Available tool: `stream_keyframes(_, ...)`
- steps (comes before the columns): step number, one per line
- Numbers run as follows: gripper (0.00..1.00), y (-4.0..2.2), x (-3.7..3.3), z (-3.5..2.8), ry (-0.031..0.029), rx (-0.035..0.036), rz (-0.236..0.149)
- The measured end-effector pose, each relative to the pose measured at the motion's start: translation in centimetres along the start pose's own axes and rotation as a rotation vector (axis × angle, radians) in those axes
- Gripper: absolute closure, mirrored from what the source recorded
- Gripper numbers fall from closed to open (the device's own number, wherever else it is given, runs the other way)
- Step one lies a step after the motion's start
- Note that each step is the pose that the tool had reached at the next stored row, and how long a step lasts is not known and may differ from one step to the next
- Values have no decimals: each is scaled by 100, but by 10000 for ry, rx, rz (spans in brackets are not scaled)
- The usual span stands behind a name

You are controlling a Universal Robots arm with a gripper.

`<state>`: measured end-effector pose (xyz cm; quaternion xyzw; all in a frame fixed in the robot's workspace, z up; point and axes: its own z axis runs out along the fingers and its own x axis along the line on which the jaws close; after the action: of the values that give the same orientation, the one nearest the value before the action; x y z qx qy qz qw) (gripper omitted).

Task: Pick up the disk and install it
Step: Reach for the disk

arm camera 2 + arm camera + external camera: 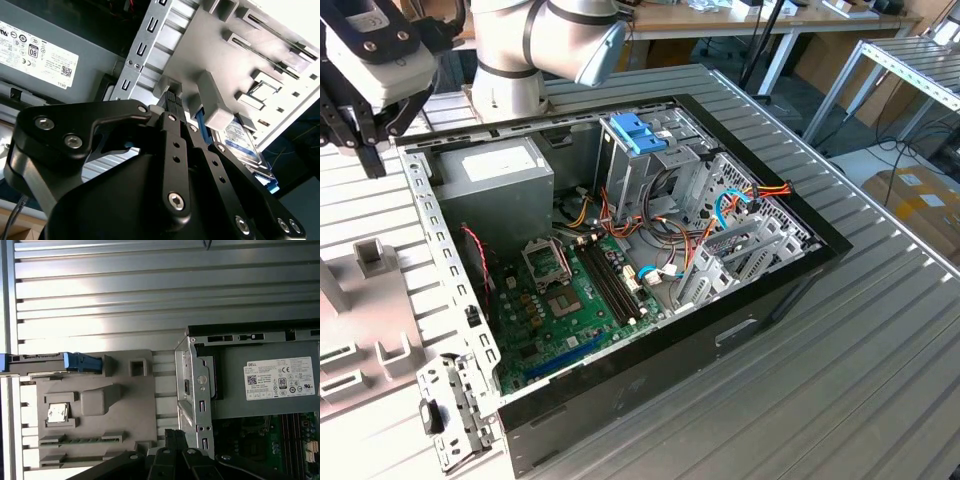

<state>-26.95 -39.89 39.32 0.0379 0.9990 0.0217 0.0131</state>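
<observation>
Exterior view shows the claw hanging by the computer case's far corner, on the exterior view's left. First wrist view shows the disk standing on edge on the grey tray, further to that left than the claw, its long side running left to right. Second wrist view shows the claw squeezed narrow, holding nothing.

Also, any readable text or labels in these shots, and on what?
White sticker on the grey boxy metal power supply: logo, barcode, certification marks; print too small to quote.
White-and-blue label on the dark flat rectangular disk: mostly hidden, unreadable.
Green circuit board: markings too small.
</observation>
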Motion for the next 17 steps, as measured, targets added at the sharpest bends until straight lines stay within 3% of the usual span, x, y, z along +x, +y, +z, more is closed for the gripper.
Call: stream_keyframes(17, 89, -14, 189, -5, 0, 0, 0)
